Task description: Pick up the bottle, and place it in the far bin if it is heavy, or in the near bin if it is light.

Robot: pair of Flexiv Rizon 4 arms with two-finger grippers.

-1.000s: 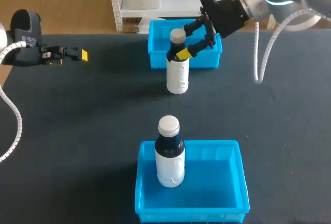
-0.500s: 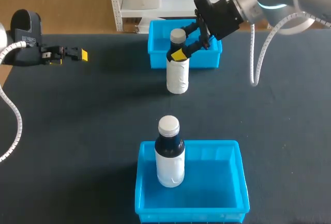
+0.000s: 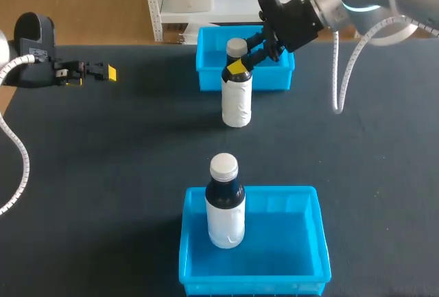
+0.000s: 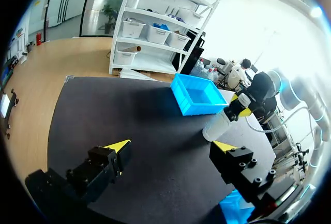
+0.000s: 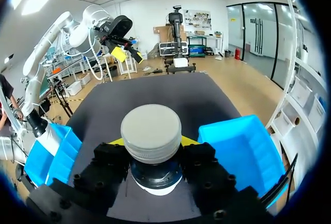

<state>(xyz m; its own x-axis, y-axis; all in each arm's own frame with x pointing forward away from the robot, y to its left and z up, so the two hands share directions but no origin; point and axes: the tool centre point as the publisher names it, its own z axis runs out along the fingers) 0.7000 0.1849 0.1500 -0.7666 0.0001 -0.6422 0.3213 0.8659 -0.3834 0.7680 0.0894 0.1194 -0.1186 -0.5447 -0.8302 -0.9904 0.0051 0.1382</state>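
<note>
The right gripper (image 3: 240, 62), fingers clamped on the neck of the grey-capped, white-labelled dark plastic bottle (image 3: 236, 101) standing on the black worktop (image 3: 123, 160) at 12 o'clock just before the far blue plastic bin (image 3: 209, 81), has lifting and binning left, while the left gripper (image 3: 108, 72) at 10 o'clock holds its fingers apart.

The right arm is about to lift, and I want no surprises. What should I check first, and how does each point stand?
1. Right jaws closed on the bottle at its neck, under the cap: ok.
2. Bottle upright on the table, between the two bins: ok.
3. Far bin looks empty, with room to take it: ok.
4. Near bin has room beside the second bottle standing in it: ok.
5. Left jaws open, off at the table's left side, away from the path: ok.
6. Bottle heavy or light: cannot tell.
</note>
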